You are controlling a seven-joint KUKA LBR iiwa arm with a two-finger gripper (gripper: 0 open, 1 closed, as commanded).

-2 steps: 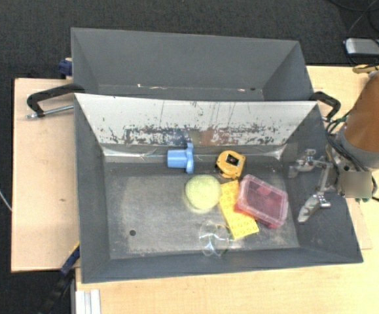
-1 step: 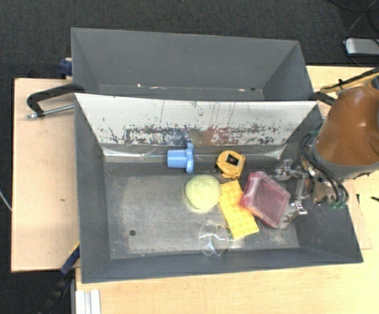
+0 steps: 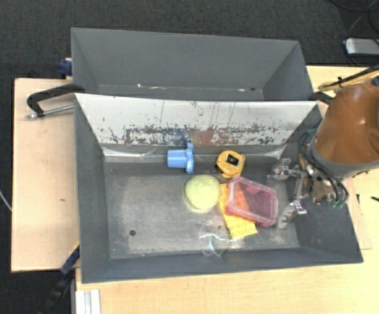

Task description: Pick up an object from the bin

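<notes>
My gripper (image 3: pixel 283 195) is at the bin's right side, low over the floor, its fingers open and spread front to back. Nothing sits between them. Just to its left lies a pink translucent box (image 3: pixel 251 201), whose right edge comes close to the fingertips. Under that box a yellow flat piece (image 3: pixel 239 227) sticks out toward the front. A yellow-green ball (image 3: pixel 202 193) rests against the box's left side. A yellow tape measure (image 3: pixel 230 163) lies behind the box, near the back wall.
A blue plastic fitting (image 3: pixel 181 157) lies by the back wall, left of the tape measure. A scrap of clear plastic (image 3: pixel 213 241) lies near the front wall. The arm's orange cover hangs over the bin's right wall.
</notes>
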